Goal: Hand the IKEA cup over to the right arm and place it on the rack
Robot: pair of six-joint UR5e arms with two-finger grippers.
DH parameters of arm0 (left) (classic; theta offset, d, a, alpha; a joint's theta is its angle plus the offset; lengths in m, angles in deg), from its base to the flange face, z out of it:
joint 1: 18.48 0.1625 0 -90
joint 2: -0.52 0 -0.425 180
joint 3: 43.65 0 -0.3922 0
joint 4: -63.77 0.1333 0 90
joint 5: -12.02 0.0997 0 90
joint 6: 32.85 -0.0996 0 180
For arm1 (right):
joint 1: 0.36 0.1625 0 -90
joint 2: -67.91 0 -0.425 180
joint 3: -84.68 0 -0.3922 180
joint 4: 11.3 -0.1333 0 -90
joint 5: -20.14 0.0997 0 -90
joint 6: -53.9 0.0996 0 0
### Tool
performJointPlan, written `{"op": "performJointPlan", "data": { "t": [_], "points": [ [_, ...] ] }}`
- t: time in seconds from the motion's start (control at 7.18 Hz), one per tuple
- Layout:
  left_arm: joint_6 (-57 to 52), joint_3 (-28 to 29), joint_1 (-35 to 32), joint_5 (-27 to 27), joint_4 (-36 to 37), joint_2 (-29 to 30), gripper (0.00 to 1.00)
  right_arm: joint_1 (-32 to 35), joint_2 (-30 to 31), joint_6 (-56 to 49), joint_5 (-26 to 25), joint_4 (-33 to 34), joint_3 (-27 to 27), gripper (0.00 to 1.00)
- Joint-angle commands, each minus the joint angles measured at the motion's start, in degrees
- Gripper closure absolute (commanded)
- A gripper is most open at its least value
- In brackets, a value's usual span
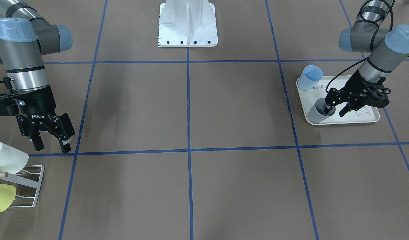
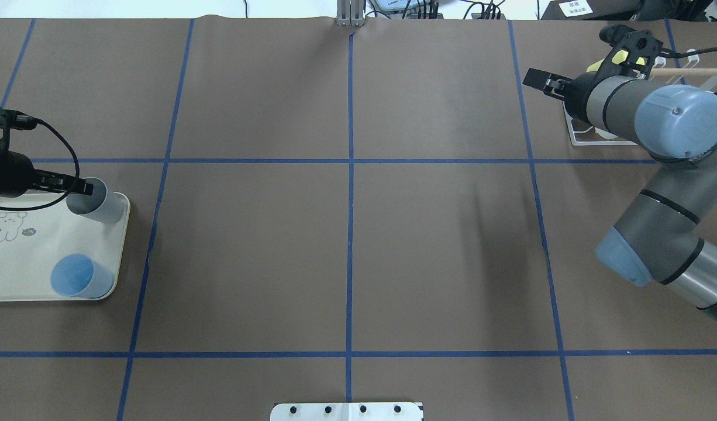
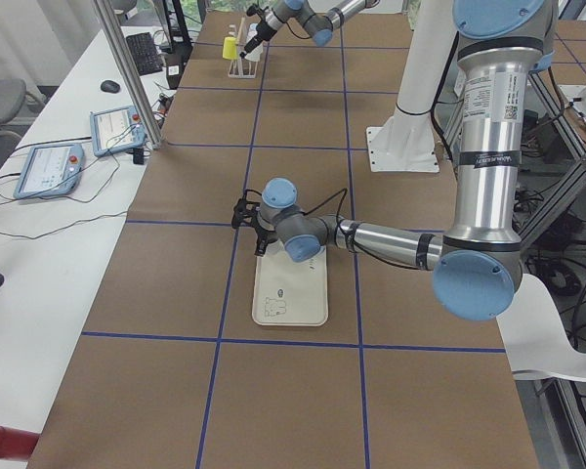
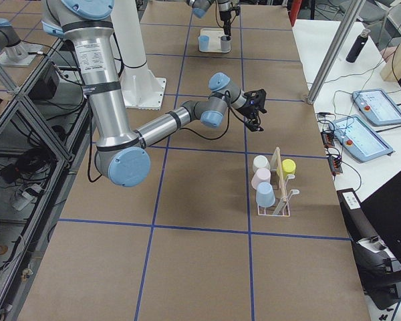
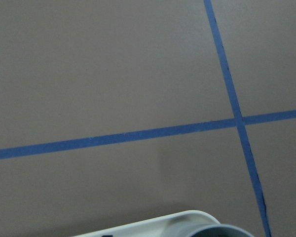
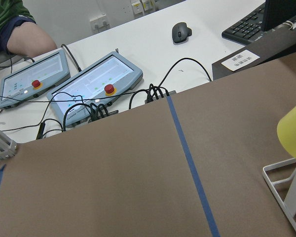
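Left gripper [image 1: 334, 112] is at the grey IKEA cup [image 1: 316, 116]: 1 finger is inside the mouth and 1 outside the wall, jaws apart and not clamped. The cup stands upright on the cream tray [image 1: 354, 119], at the corner toward table centre. The blue cup [image 1: 309, 78] is also upright on that tray, at another corner.

Right gripper [image 1: 52, 146] is at the opposite end of the table, jaws spread and empty, hanging just beside the rack [image 1: 39, 186].

The rack holds 4 cups in the right side view (only the white cup [image 1: 7, 161] and the yellow cup [image 1: 1, 197] show from the front).
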Motion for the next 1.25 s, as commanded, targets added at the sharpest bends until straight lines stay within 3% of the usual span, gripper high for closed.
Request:
{"op": "performJointPlan", "data": {
  "t": [0.0,0.14,0.56,0.7,1.11],
  "points": [
    [0.01,0.11,0.25,-0.13,0.0,-0.31,1.0,-0.13,0.21,0.01,-0.11,0.0,-0.1,0.01],
    [0.01,0.19,0.25,-0.22,0.0,-0.4,1.0,-0.13,0.21,0.01,-0.11,0.0,-0.1,0.01],
    [1.06,-4.19,-4.98,-9.78,3.31,0.83,1.0,-0.91,-0.58,0.01,-0.11,0.0,-0.01,0.01],
    [4.81,-4.81,-5.54,-10.15,5.87,4.66,1.0,-2.48,-2.14,0.18,-0.28,0.0,-0.01,0.01],
    [31.28,-4.64,-4.93,-11.63,6.33,12.86,1.0,-8.11,-4.36,4.74,-0.81,-0.09,3.4,0.01]
  ]
}}
